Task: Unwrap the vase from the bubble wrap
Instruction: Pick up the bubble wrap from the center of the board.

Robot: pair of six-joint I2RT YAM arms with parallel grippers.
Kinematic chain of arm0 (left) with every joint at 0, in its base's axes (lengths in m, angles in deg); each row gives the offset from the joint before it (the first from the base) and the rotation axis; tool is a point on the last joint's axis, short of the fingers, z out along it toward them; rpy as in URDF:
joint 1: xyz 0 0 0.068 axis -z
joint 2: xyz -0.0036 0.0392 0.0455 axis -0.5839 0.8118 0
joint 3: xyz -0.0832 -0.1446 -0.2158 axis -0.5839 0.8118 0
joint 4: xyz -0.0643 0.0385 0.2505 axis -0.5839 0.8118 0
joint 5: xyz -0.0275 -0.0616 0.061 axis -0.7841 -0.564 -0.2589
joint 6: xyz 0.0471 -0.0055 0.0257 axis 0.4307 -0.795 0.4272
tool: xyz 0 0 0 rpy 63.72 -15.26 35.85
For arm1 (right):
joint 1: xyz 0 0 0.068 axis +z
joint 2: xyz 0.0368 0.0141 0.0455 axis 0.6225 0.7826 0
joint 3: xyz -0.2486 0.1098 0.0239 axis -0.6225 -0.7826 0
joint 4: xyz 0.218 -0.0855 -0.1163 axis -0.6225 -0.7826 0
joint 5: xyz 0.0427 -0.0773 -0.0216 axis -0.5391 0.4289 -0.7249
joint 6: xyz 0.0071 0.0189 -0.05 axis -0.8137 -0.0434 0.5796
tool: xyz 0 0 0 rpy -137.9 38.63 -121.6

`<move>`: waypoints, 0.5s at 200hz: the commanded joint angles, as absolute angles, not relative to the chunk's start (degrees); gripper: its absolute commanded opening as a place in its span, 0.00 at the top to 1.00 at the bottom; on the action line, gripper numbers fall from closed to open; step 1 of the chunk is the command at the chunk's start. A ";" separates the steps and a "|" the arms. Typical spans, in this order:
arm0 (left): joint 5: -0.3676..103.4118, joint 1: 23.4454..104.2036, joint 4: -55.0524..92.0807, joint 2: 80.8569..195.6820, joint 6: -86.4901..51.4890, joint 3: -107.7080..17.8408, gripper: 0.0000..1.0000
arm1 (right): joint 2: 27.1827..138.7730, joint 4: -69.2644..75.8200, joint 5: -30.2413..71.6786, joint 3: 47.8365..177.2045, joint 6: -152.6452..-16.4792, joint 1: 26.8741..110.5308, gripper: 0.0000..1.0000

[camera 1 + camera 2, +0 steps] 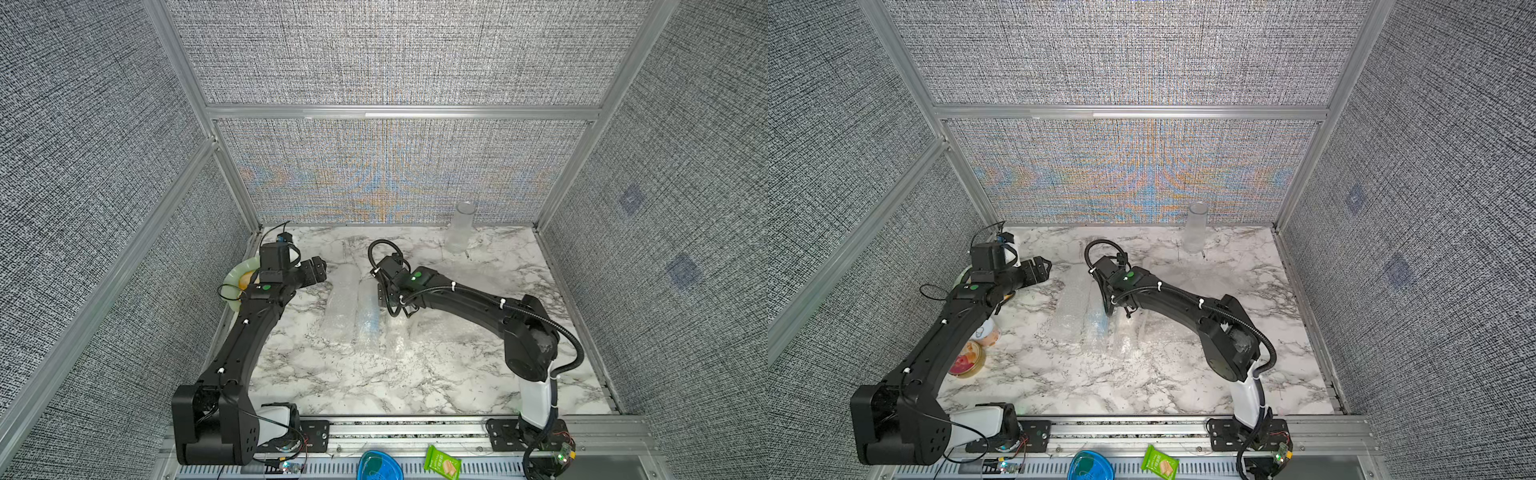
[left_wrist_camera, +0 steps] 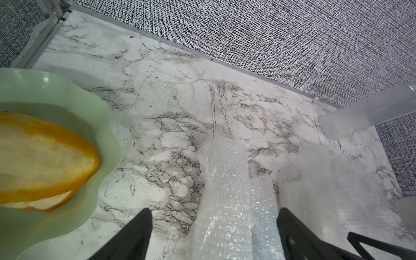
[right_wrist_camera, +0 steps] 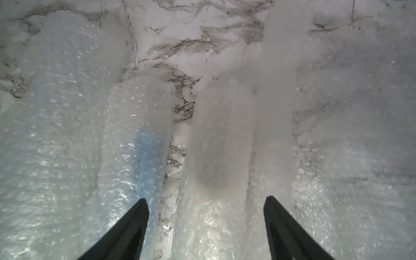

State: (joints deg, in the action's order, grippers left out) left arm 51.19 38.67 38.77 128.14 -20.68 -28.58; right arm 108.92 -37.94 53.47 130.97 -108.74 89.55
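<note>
Top views first: the bubble wrap (image 1: 359, 316) lies in loose rolls mid-way across the marble table (image 1: 374, 386). The left gripper (image 1: 318, 268) hovers just beside its far end, jaws wide, holding nothing. The right gripper (image 1: 1121, 309) points down onto the sheets. The clear vase (image 1: 460, 226) stands upright and bare, well beyond both. Over to the left wrist: a roll of bubble wrap (image 2: 225, 180) runs straight out between the spread jaws. Right wrist now: jaws apart, a raised ridge of bubble wrap (image 3: 220, 135) between them, a gap on its left side only, more wrap outside each jaw.
</note>
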 commanded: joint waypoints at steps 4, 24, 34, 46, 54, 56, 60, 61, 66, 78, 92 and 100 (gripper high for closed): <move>48.21 38.02 37.29 128.52 -21.73 -28.61 0.12 | 110.12 -42.03 54.58 131.09 -112.53 89.89 0.24; 47.76 37.67 37.05 128.41 -21.86 -28.43 0.12 | 111.51 -41.63 54.12 131.43 -112.76 89.99 0.24; 47.69 37.59 36.97 128.45 -21.86 -28.41 0.12 | 112.45 -41.29 53.75 131.97 -112.65 90.00 0.24; 47.69 37.57 36.87 128.49 -21.86 -28.26 0.12 | 113.95 -41.57 53.70 133.16 -112.53 89.92 0.24; 47.52 37.57 36.77 128.57 -21.81 -28.26 0.12 | 115.44 -42.33 53.81 134.47 -112.52 89.84 0.24; 47.56 37.53 36.79 128.56 -21.81 -28.21 0.12 | 115.87 -42.54 53.88 134.75 -112.57 89.83 0.24; 47.49 37.50 36.74 128.61 -21.82 -28.21 0.12 | 116.63 -42.88 53.82 135.39 -112.53 89.76 0.25; 47.45 37.45 36.75 128.59 -21.82 -28.19 0.12 | 116.72 -42.95 53.81 135.54 -112.57 89.75 0.25; 47.41 37.44 36.68 128.59 -21.81 -28.12 0.12 | 117.45 -43.02 53.54 136.19 -112.41 89.74 0.25; 47.24 37.43 36.63 128.79 -21.81 -28.13 0.12 | 119.15 -43.13 52.97 137.38 -112.29 89.58 0.25; 47.05 37.47 36.60 128.96 -21.82 -28.10 0.12 | 120.90 -43.18 52.92 138.44 -112.53 89.37 0.26; 46.96 37.47 36.64 129.03 -21.86 -28.09 0.12 | 121.82 -43.46 52.49 138.96 -112.83 89.14 0.26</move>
State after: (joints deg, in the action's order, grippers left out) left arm 48.13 37.46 38.33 128.77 -21.73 -28.17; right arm 119.76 -42.03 53.49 137.54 -111.54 89.50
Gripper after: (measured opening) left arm 0.878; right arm 0.745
